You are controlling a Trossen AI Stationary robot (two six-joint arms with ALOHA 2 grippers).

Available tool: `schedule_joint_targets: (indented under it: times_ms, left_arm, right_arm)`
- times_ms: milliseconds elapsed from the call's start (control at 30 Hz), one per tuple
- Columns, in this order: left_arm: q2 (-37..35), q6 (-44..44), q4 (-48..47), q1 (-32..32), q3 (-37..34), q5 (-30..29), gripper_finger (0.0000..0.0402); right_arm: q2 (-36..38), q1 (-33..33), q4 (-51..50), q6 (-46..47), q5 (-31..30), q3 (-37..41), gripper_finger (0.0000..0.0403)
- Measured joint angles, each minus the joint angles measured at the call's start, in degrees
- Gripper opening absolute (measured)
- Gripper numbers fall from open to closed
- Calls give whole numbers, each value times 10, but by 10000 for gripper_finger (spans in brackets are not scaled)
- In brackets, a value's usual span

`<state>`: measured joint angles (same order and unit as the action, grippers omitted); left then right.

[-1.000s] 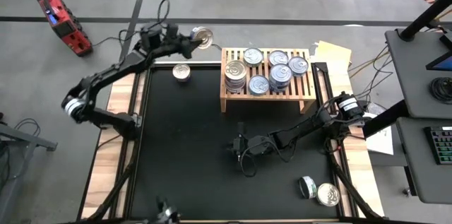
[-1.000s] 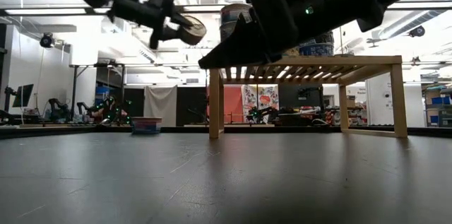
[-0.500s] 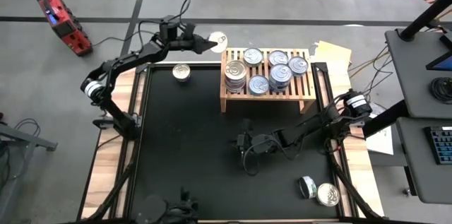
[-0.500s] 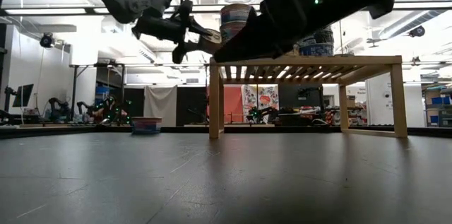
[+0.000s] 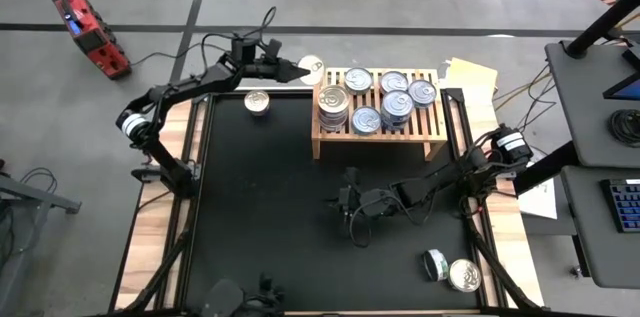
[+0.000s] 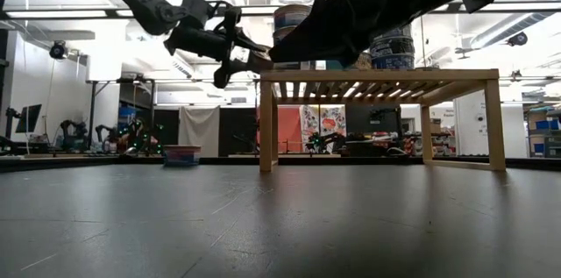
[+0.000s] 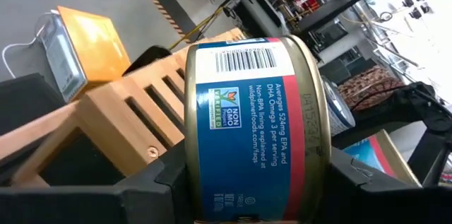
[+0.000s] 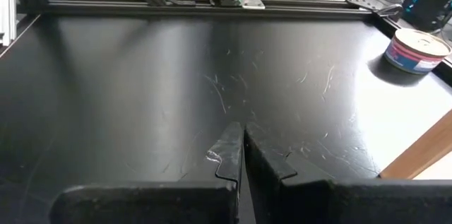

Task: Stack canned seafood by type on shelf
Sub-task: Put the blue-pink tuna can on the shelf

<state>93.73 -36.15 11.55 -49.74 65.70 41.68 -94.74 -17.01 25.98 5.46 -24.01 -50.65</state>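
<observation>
My left gripper (image 5: 296,68) (image 6: 235,51) hangs in the air just off the far left corner of the light-wood shelf (image 5: 380,133) (image 7: 134,114), shut on a tin (image 5: 311,64) (image 7: 251,121) with a blue label and a red band. Several silver-lidded tins (image 5: 365,119) stand on the shelf's slats, some stacked, such as the left stack (image 5: 334,103). One tin (image 5: 257,103) (image 8: 417,49) stands on the black mat left of the shelf. My right gripper (image 5: 345,202) (image 8: 242,150) is shut and holds nothing, low over the mat in front of the shelf. My left gripper pinches the tin between its two fingers (image 7: 159,178), one at each flat end, beside the label's lower part (image 7: 212,181). The fingers reach level from the table's left. The tin is lifted clear and held upright, its lid (image 5: 313,62) facing up.
Two more tins (image 5: 436,263) (image 5: 463,275) lie at the table's near right corner, on the mat. Cables trail from the right arm (image 5: 440,177) onto the mat. The mat (image 5: 250,217) spreads wide left of and in front of the shelf.
My left gripper has carried the tin toward the table's right, from beyond the far left of the mat up to the shelf's far left corner, sinking a little on the way. It has stayed shut on the tin.
</observation>
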Motion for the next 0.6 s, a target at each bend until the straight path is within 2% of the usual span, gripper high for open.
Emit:
schedule_joint_targets:
  times_ms: [600]
  left_arm:
    - [3, -3, 9, 31, -3, -31, 172]
  right_arm:
    - [0, -7, 0, 15, 0, 0, 9]
